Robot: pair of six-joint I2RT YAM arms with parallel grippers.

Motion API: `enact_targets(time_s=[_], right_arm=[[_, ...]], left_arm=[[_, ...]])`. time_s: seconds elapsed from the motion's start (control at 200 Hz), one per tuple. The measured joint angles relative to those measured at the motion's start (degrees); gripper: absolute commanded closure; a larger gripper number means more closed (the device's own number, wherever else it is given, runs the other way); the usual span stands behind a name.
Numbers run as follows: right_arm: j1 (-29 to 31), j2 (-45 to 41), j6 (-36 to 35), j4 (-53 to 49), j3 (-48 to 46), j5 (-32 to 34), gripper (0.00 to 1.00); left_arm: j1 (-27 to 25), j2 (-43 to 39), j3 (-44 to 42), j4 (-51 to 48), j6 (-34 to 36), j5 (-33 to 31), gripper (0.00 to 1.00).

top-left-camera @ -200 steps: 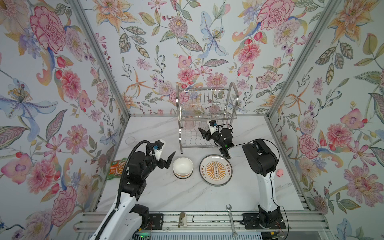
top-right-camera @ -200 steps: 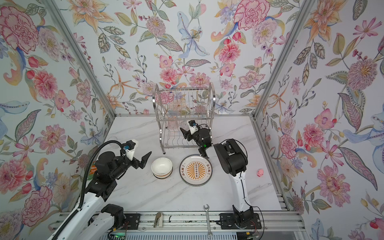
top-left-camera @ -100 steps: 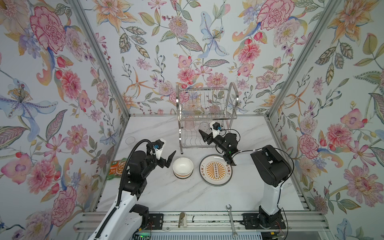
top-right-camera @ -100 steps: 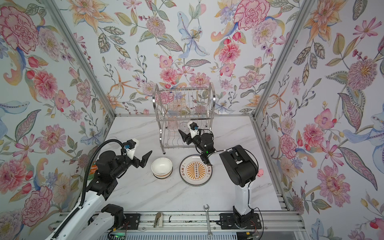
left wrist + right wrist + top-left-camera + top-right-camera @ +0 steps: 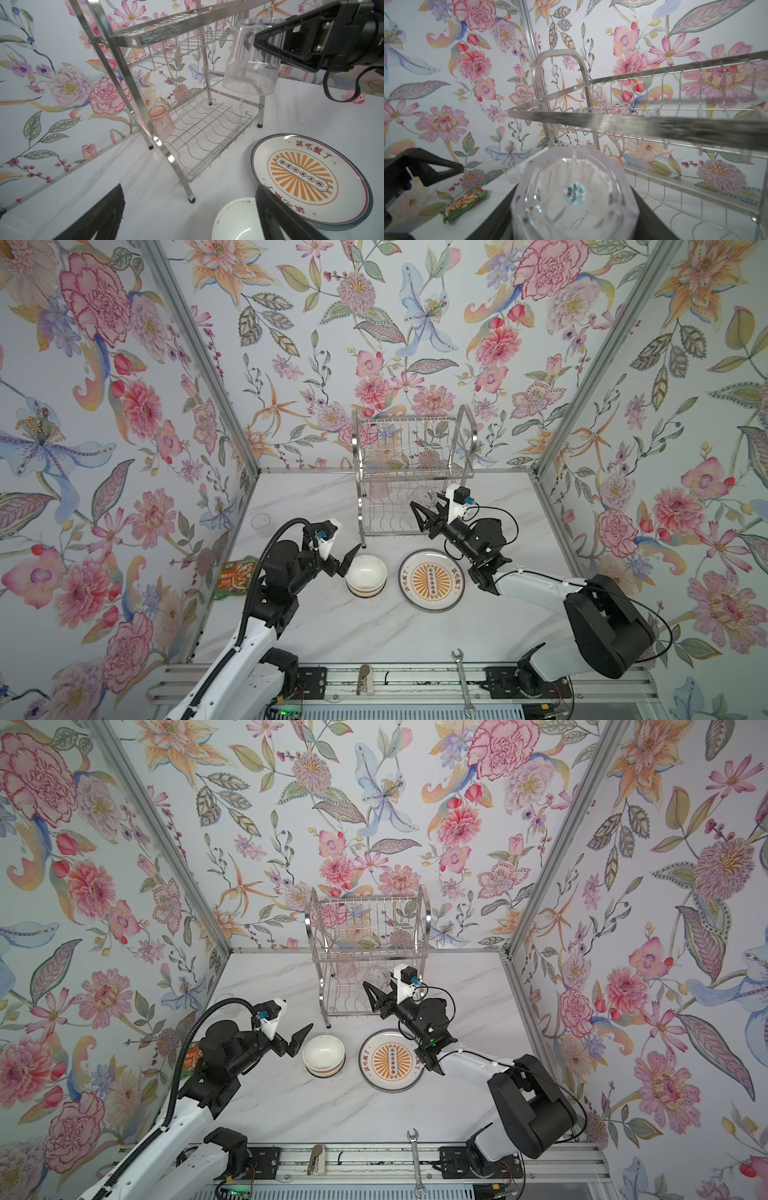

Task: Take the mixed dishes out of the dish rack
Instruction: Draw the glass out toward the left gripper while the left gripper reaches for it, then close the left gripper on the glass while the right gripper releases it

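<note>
Left arm (image 5: 249, 645) and right arm (image 5: 534, 583): white links, black joint housings, black triangular fingers (image 5: 351, 557), white wrist cameras (image 5: 454, 499), blue plugs (image 5: 470, 500), black cables (image 5: 254, 585).

clear tumbler (image 5: 423, 498) x2, pink tumbler (image 5: 162, 122) x1, dish rack (image 5: 415, 477) x1, plate stack (image 5: 432, 580) x1 (plates in it: unclear), bowl stack (image 5: 366, 574) x1, wrench (image 5: 463, 680) x1, snack packet (image 5: 237, 578) x1, pig toy (image 5: 358, 97) x1.

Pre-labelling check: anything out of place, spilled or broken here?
Nothing spilled or broken. Three non-dishes stand out: a steel wrench lying across the front rail, a green-orange snack packet at the table's left edge, and a small pink pig figure near its right edge.
</note>
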Motion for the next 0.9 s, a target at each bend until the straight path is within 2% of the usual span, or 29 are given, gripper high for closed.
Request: enact_targets(time_s=[0.285,0.425,0.676,0.896], right_arm=[[0.04,-11.19,21.27,-12.24,-4.85,4.46,1.0],[0.04,-14.62,29.49,-17.07,-5.27,6.01,1.0],[-0.61,-17.57,38.64,-21.29,-5.29,6.45,1.0],[-1.27,-18.4,43.71,-22.77,-6.71,6.01,1.0]], left_arm=[[-11.74,9.07,0.66,8.59,1.49,-1.81,0.05],[-15.21,14.45,1.75,14.97,1.01,-2.8,0.08],[-18.64,22.93,5.77,22.4,0.79,-3.26,0.13],[-19.89,29.05,8.48,28.3,-0.07,-3.37,0.24]])
